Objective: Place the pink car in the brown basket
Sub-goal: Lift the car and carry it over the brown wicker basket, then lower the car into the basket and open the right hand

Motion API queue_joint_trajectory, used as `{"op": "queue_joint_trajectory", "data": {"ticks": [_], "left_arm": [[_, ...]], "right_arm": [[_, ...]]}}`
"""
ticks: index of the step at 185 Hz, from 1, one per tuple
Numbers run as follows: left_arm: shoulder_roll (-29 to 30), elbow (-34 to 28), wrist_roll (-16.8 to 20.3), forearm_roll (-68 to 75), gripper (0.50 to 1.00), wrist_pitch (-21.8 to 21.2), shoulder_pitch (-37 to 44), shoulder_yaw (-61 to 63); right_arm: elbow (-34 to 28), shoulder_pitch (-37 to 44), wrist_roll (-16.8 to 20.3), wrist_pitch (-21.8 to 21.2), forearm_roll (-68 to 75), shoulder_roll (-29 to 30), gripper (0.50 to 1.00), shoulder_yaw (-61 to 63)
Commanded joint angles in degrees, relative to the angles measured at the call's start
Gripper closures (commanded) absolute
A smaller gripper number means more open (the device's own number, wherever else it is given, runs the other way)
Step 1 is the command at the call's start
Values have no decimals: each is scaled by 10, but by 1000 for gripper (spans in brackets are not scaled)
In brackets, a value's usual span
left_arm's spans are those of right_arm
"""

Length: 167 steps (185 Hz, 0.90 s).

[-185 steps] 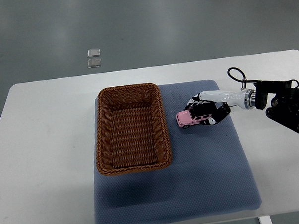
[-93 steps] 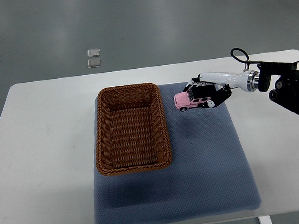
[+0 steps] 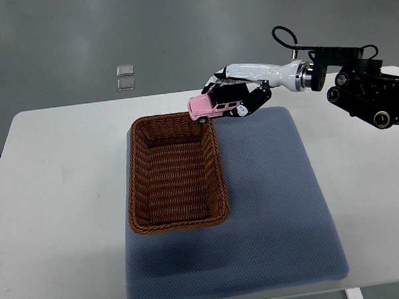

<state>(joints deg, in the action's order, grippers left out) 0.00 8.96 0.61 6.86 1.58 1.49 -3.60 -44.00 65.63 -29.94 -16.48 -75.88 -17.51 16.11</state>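
The right robot hand was closed around the pink car, with the dark fingers wrapped on the rear part of the car and the white shell of the hand lying over its roof, so the front of the car stayed free and pointed to the left. The car was held in the air, roughly level, and it hung over the far right corner of the brown basket, its front wheel seeming just above the rim; whether it touched the rim could not be told. I judge this hold was chosen because a grip from above and behind leaves the underside open, so the car can be lowered on its wheels without the fingers meeting the wicker wall. The basket itself was empty: only the woven bottom and the sloping walls were visible inside. It stood on the left part of the blue-grey mat, which lay on the white bench, probably to give a soft surface that does not let things slide. The car was only at the edge of the opening and not yet above the middle, so in my judgement the carrying step was near its end and the release was not yet done. The left arm did not appear in the view. On the floor behind the bench two small clear squares lay together
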Motion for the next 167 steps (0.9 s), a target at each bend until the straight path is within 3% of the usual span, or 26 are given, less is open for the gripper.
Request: {"op": "queue_joint_trajectory", "data": {"ticks": [1,64,128,167], "left_arm": [[0,0,0,0,500,0,0,0],[0,0,0,0,500,0,0,0],[0,0,0,0,500,0,0,0],[0,0,0,0,500,0,0,0]], "right_arm": [[1,10,4,-3,-4,33,969,-6],[24,20,8,4,-8,109,920,-61],[47,6,9,6,-9,137,891,-65],[62,-10,9,7,-9,144,826,-89]]}}
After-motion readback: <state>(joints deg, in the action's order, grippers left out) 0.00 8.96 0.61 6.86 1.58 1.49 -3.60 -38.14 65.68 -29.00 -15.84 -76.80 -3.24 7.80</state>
